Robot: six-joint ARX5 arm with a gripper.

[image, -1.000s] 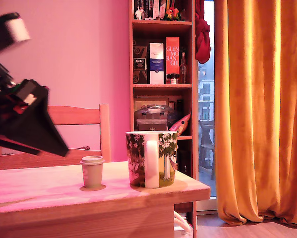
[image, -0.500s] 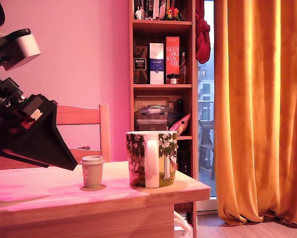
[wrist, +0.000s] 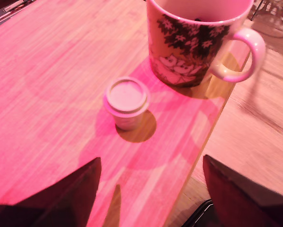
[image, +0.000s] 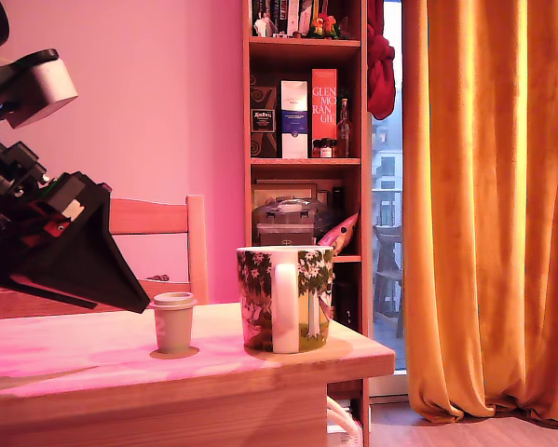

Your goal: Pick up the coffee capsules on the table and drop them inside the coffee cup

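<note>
Wrist view: claw (wrist: 150, 161) spread wide, empty, hovering over surface (wrist: 47, 75). Pale beige capsule (wrist: 126, 100) upright, rim up, ahead of claw. Coffee cup (wrist: 188, 52) just beside capsule, not touching, near surface edge. Exterior view: capsule left of cup, claw tip close at capsule's left.

you can count one capsule (image: 173, 322), one cup (image: 286, 298), one bench (image: 92, 372) and one gripper (wrist: 150, 160) with two fingers (wrist: 75, 189). behind them you get two chairs (image: 167, 219), one bookshelf (image: 305, 140) and one curtain (image: 488, 205).
</note>
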